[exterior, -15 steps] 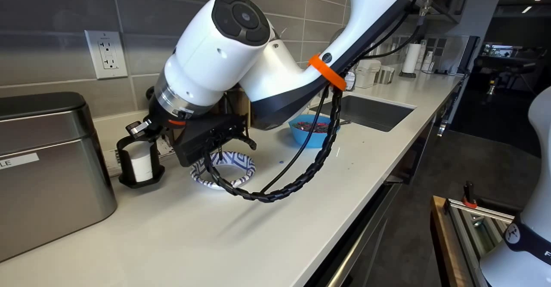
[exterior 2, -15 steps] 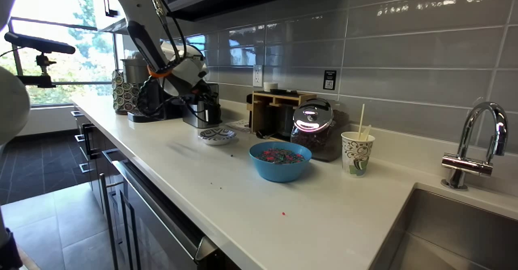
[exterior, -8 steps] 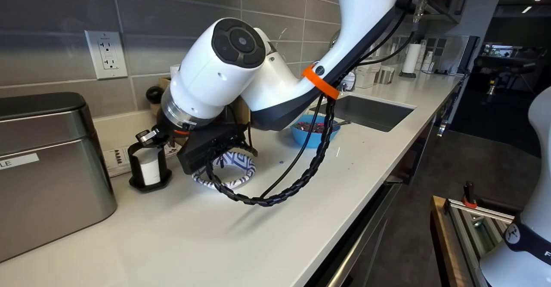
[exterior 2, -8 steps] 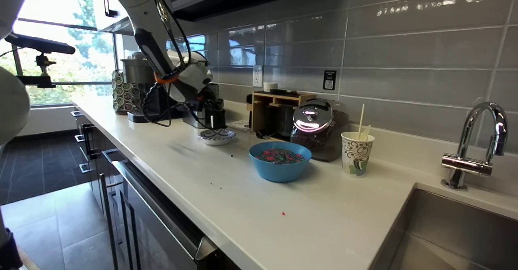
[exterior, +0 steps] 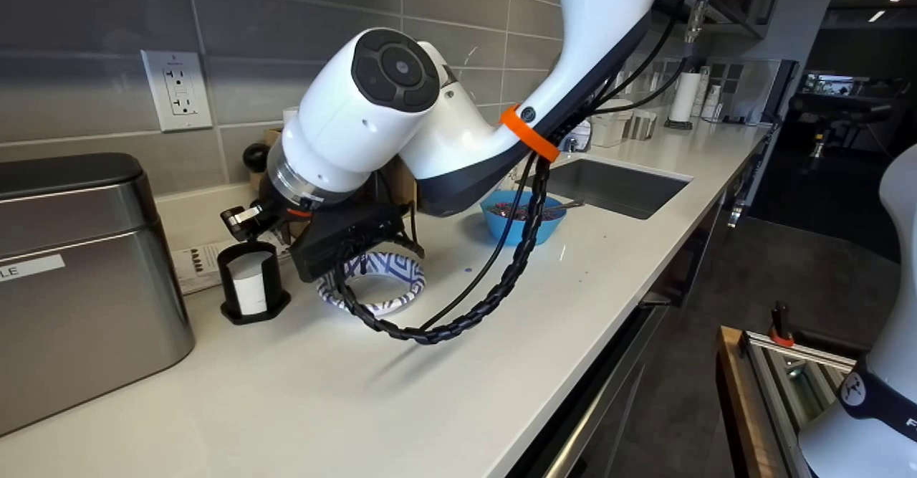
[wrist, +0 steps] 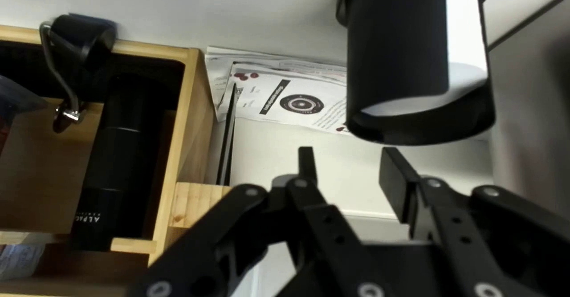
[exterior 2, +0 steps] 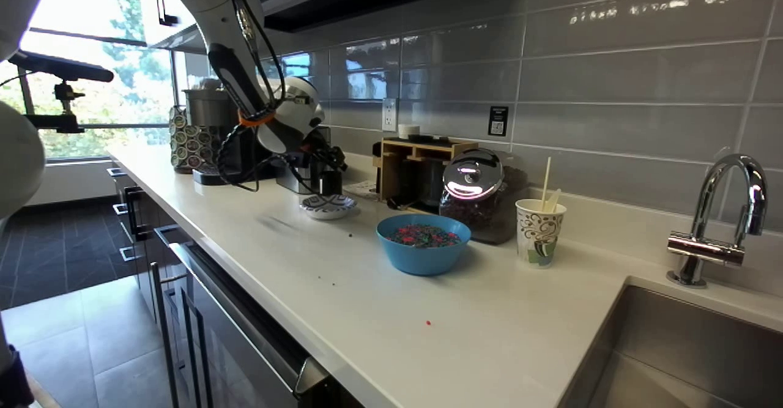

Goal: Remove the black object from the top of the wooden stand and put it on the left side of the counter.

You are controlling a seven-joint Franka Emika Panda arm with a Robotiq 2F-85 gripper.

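Note:
The black object [exterior: 274, 281], a cylinder with a white patch, stands upright on the off-white counter [exterior: 322, 399] beside the grey metal box. It also shows in an exterior view [exterior 2: 331, 183] and large at upper right in the wrist view [wrist: 396, 52]. My gripper [wrist: 346, 159] is open and empty, its fingertips just apart from the black object's rim. In an exterior view the gripper [exterior: 243, 226] is just above and behind the object. The wooden stand [wrist: 192, 96] is at left in the wrist view; it also shows in an exterior view [exterior 2: 454, 147], and the arm partly hides it elsewhere.
The grey metal box [exterior: 86, 292] stands close beside the black object. A patterned bowl [exterior: 410, 271] and a blue bowl [exterior 2: 422, 261] sit along the counter. Papers [wrist: 276, 93] lie by the wall. A shiny-lidded jar [exterior 2: 471, 181] and paper cup [exterior 2: 541, 227] stand near the sink [exterior 2: 691, 347].
The black object was held slightly tilted above the counter, then lowered and moved a little away from the metal box. The gripper has opened and come off its rim; the object stands alone.

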